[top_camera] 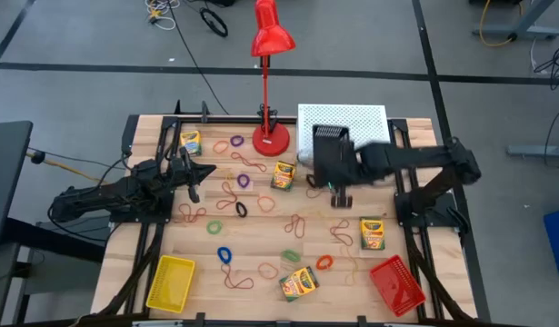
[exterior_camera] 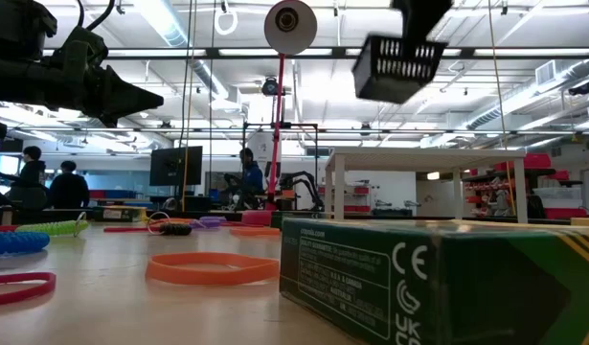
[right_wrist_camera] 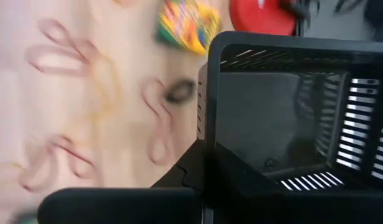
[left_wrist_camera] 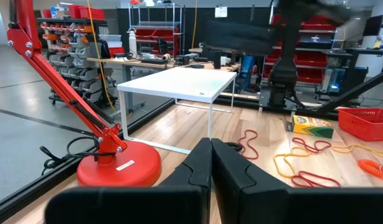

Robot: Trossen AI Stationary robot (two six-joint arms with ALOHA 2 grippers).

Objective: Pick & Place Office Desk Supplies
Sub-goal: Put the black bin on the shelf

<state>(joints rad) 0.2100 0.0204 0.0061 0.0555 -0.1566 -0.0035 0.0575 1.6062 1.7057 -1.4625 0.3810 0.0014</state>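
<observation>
Several yellow-and-green crayon boxes lie flat on the wooden table [top_camera: 134,263]: one [top_camera: 190,141] far left, one [top_camera: 284,174] at mid-table, one [top_camera: 373,232] on the right, one [top_camera: 299,283] near the front. Thin rubber-band loops [top_camera: 242,182] in many colours are scattered between them. My right gripper [right_wrist_camera: 207,155] is shut on a black slotted basket [top_camera: 328,145], carried high beside the white stand. My left gripper [left_wrist_camera: 211,168] is shut on nothing and hovers over the table's left part [top_camera: 193,173], clear of the surface in the low view [exterior_camera: 112,91]. My right gripper holds the black basket by one side wall at its rim [right_wrist_camera: 207,99], pinched with one finger inside the basket and one outside. The basket is lifted clear, well above the table [exterior_camera: 399,62].
The red desk lamp's base [top_camera: 271,138] and the white perforated stand [top_camera: 343,123] stand at the far edge. A yellow basket [top_camera: 170,282] sits at the near left corner and a red basket [top_camera: 397,283] at the near right. An orange band [exterior_camera: 213,268] lies close to the low camera.
</observation>
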